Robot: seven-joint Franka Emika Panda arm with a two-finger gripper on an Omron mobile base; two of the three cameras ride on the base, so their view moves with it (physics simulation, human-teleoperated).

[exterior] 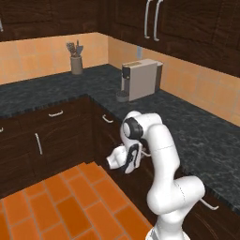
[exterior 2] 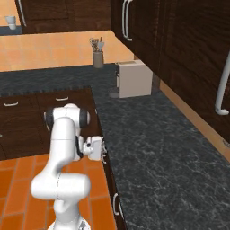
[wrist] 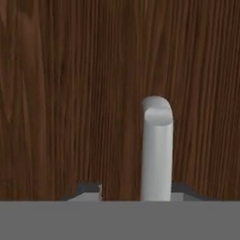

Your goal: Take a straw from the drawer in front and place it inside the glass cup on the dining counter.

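Note:
In the hand view my gripper (wrist: 136,190) is pressed close to the dark brown wooden drawer (wrist: 70,93). Its curved silver bar handle (wrist: 157,150) stands between the two fingertips, hard against one finger, with a gap to the other; the gripper is open. In the base views the gripper (exterior: 142,153) (exterior 2: 104,151) reaches sideways to the cabinet face just below the black speckled countertop (exterior 2: 148,152). The drawer looks closed. The straw is out of view; the glass cup on the dining counter is at the top left of the right base view.
A beige coffee machine (exterior: 140,79) and a utensil holder (exterior: 76,63) stand on the black counter. Narrower dark drawers with silver handles (exterior: 108,118) line the corner cabinets. Orange tiled floor (exterior: 61,201) lies to the left of the arm. Upper cabinets hang overhead.

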